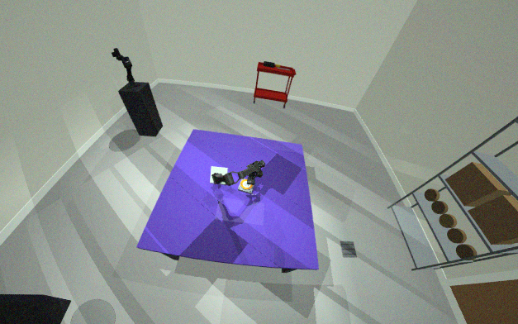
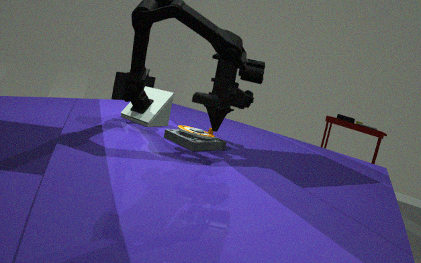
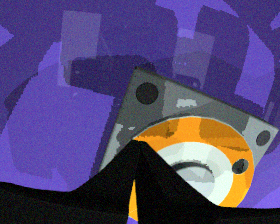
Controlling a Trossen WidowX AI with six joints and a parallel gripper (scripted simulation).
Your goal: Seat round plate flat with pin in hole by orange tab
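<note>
The round plate [image 1: 241, 183] [image 2: 185, 128] [image 3: 193, 124], with an orange rim and white middle, sits around the post [image 3: 197, 180] over the grey square base [image 2: 208, 145] [image 3: 177, 100]. In the exterior view it is not flush, with a gap under its rim. Its orange tab [image 2: 210, 131] stands upright at the right side. A dark round spot [image 3: 240, 166] shows on the rim in the wrist view. My gripper [image 1: 250, 183] [image 2: 215, 130] [image 3: 137, 147] is shut and empty, pointing down, its tips right beside the tab; contact cannot be told. The pin is not visible.
A white wedge-shaped block [image 1: 219, 169] [image 2: 161, 97] stands by the arm's foot on the purple table [image 1: 277, 240] [image 2: 184, 215]. The base has dark round corner spots. A red cart [image 1: 271, 96] [image 2: 356, 127] and shelving stand beyond the table.
</note>
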